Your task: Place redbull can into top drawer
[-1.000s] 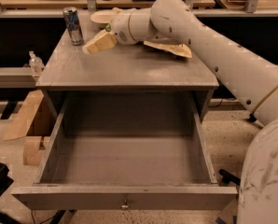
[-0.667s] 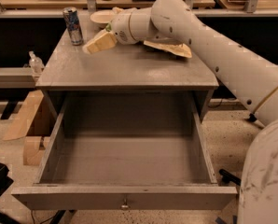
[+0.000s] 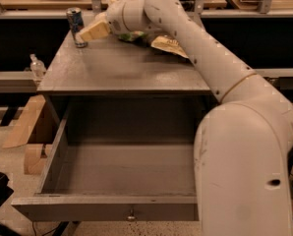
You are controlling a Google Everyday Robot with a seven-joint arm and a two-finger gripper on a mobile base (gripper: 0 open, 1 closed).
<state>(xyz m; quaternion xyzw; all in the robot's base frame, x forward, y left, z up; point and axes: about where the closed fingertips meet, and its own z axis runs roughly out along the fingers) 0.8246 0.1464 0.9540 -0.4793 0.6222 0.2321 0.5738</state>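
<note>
The redbull can (image 3: 75, 26), blue and silver, stands upright at the far left corner of the grey table (image 3: 122, 70). My gripper (image 3: 86, 34) reaches in from the right, low over the table top. Its tan tip is right beside the can on the can's right side; I cannot tell whether it touches it. The top drawer (image 3: 122, 168) is pulled wide open under the table and is empty, with a small metal knob (image 3: 131, 215) on its front. My white arm (image 3: 245, 146) covers the drawer's right side.
Snack bags (image 3: 168, 44) lie at the back of the table behind my wrist. A small clear bottle (image 3: 37, 65) stands on a ledge to the left. Cardboard pieces (image 3: 28, 127) lie on the floor left of the drawer. A shelf runs behind the table.
My gripper has moved left across the table top, closer to the redbull can. My arm now fills more of the right side of the view. The can and drawer have not moved.
</note>
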